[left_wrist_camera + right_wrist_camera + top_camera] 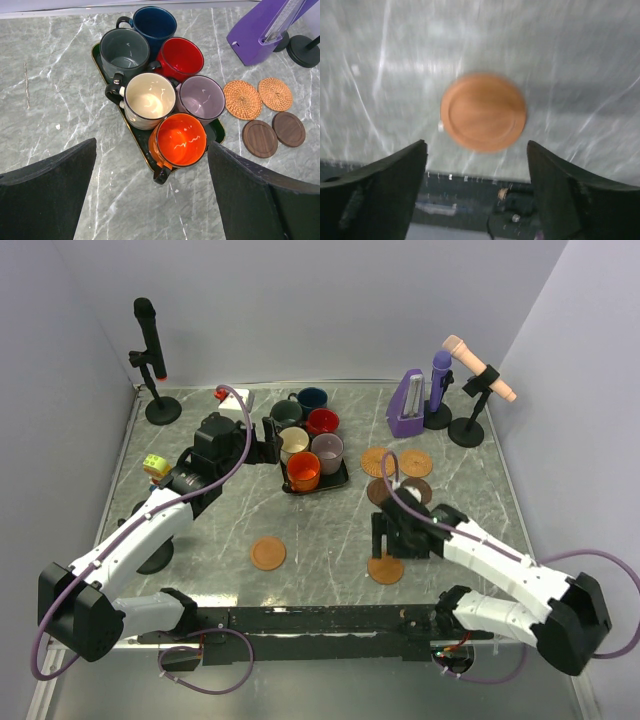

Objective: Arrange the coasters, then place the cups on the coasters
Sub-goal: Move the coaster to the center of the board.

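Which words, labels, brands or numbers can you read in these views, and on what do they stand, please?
No text can be read anywhere.
The cups, coasters and tray show no print.
The purple stand shows no legible marks.
The white box with a red patch and the yellow figure are too small to read.

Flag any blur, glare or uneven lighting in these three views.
Right wrist: motion-blurred, the coaster smeared at its edge. Left wrist: sharp, with small glare streaks inside the orange cup and cream cup. Top external: in focus, evenly lit, soft shadows only.
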Controlling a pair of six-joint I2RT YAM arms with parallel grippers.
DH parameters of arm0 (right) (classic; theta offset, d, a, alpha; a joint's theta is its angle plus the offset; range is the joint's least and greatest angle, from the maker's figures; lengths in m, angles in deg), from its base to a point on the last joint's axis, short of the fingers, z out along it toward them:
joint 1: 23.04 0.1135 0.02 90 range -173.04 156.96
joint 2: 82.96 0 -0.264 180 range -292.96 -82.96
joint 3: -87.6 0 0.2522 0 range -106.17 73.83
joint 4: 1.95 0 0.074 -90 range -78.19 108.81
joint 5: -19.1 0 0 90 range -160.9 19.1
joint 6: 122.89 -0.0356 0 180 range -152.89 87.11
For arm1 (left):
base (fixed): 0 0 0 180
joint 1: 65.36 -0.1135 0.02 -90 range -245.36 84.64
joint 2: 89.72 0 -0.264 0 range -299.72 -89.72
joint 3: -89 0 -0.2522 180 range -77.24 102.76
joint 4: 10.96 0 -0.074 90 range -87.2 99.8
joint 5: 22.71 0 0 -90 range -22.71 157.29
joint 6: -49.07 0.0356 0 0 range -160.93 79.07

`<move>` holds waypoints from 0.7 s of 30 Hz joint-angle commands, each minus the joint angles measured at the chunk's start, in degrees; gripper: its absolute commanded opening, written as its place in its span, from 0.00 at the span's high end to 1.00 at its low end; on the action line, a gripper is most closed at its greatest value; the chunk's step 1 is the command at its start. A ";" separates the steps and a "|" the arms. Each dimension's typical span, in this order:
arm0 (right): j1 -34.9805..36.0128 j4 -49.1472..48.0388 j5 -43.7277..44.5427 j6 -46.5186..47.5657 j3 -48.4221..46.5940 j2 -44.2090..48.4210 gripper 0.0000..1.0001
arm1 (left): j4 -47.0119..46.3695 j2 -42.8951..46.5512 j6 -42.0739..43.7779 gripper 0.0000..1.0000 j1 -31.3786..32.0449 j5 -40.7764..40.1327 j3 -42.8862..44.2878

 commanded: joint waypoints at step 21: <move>16.76 -7.02 2.11 -26.72 8.50 -6.49 0.01 | -1.29 1.67 -0.15 0.03 0.71 0.67 0.80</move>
